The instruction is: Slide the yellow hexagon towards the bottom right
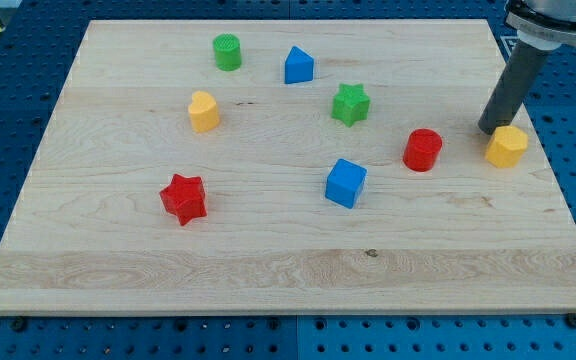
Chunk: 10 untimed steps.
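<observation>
My tip [489, 129] sat touching the yellow hexagon's [507, 146] upper-left edge. No jaws fitted. Best push: steady, centred, toward the desk's [268, 270] bottom-right corner.

The rod [516, 80] is being cut off by the view's top edge, and the wooden board's [268, 270] bottom corners are in view.

My tip [489, 129] ends a straight dark grey rod — smooth, round, under a paler metal collar.
</observation>
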Each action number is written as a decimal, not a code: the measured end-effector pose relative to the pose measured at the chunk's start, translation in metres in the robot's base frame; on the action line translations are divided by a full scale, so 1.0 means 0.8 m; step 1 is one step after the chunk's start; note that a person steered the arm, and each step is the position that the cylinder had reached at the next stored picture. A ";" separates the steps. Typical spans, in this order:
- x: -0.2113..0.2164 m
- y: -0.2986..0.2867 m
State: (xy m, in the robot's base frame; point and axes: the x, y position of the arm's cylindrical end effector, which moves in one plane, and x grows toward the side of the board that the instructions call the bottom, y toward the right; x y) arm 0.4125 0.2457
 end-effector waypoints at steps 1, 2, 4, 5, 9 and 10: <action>0.014 0.012; 0.026 0.025; 0.055 0.027; 0.066 0.027; 0.072 0.015; 0.079 0.012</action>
State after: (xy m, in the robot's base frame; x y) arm 0.4758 0.2549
